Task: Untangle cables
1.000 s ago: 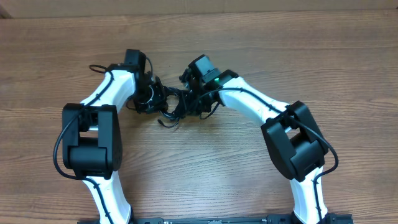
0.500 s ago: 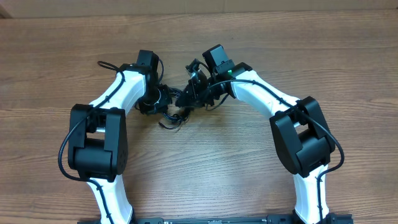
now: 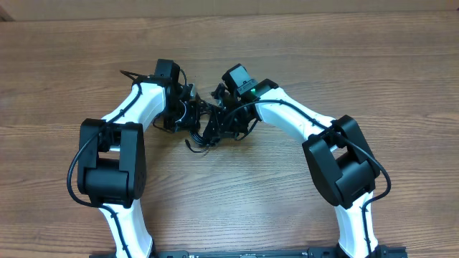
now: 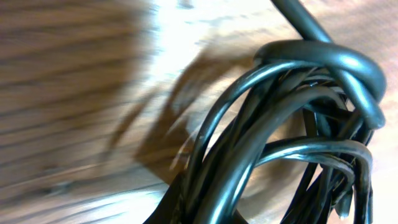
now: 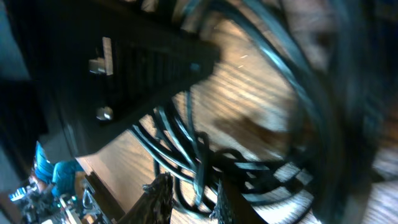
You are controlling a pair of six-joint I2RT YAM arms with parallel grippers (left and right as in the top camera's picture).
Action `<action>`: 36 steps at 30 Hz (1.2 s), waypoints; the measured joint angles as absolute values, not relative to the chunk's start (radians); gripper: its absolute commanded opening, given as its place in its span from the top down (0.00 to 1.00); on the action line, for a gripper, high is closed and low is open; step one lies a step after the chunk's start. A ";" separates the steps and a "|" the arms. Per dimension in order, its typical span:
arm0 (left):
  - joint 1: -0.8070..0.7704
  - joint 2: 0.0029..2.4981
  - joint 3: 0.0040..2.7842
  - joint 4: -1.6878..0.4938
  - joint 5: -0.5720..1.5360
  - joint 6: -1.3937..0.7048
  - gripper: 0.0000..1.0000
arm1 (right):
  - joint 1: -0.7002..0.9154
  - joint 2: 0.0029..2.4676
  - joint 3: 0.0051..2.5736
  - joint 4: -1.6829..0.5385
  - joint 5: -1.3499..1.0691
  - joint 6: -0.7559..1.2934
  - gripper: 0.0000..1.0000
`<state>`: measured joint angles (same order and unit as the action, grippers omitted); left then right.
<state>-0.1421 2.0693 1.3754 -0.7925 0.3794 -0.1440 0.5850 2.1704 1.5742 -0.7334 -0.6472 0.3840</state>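
The cables (image 3: 204,136) are a tangle of thin black cords on the wooden table between my two grippers. In the left wrist view they form a thick bundle (image 4: 292,130) with one cord looped round it in a knot (image 4: 348,62). My left gripper (image 4: 205,210) is shut on several strands at the bottom of that view, and it sits at the tangle's left side (image 3: 186,109). My right gripper (image 5: 191,200) has its fingers slightly apart with cable strands (image 5: 186,143) running across the gap. It hangs over the tangle's right side (image 3: 225,120).
The wooden table (image 3: 237,201) lies bare around the tangle. The two white arms (image 3: 136,107) bend inward from the near edge. In the right wrist view a large black body (image 5: 124,68) of the other gripper looms close at upper left.
My left gripper has closed on the cords and shifted slightly right. My right gripper's jaws have parted, and it has shifted slightly right over the tangle.
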 measured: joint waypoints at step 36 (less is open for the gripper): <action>-0.158 1.791 1.332 -0.789 0.465 -0.214 0.95 | 0.485 2.170 1.563 -0.737 -0.888 0.281 0.76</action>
<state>-0.1581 1.7908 1.3319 -0.7895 0.4652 -0.2138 0.4847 2.1704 1.5631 -0.7368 -0.8879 0.2810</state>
